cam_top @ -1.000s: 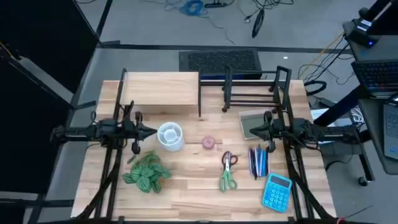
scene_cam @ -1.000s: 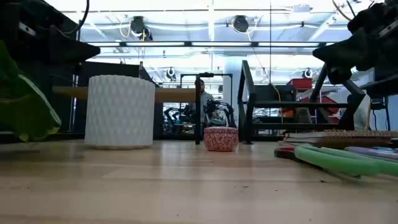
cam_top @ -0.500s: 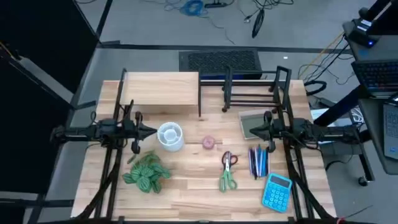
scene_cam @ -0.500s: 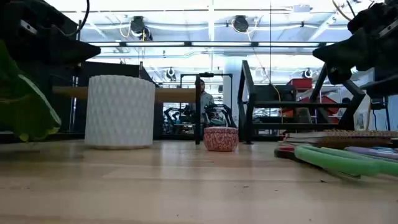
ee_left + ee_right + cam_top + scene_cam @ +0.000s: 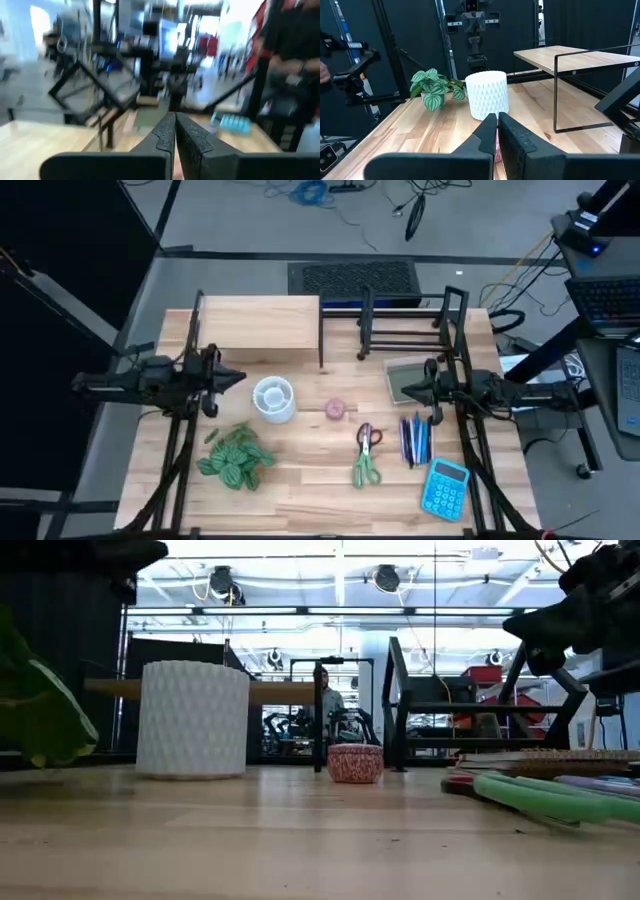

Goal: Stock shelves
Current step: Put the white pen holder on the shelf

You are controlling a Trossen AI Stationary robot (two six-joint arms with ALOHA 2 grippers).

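The pale-wood riser shelf (image 5: pixel 258 330) stands at the table's far left, its thin black legs on the tabletop. The black wire rack (image 5: pixel 405 330) stands beside it at the far right. My left gripper (image 5: pixel 238 377) hovers shut, to the left of a white textured cup (image 5: pixel 273 398), holding nothing; its shut fingertips (image 5: pixel 175 117) show in the left wrist view. Above a grey notebook (image 5: pixel 408 378), my right gripper (image 5: pixel 408 390) also hovers shut and empty, pointing toward the cup (image 5: pixel 487 94) and the shelf (image 5: pixel 580 57).
On the table lie a small pink pot (image 5: pixel 336 409), a green leafy plant (image 5: pixel 235 455), green-handled scissors (image 5: pixel 366 455), several pens (image 5: pixel 415 438) and a blue calculator (image 5: pixel 445 487). A person stands in the room far behind the table (image 5: pixel 325 700).
My left gripper has drawn back toward the table's left edge and a little toward the far edge, and has risen: in the low view it has gone nearly out of the top of the picture. It stays shut.
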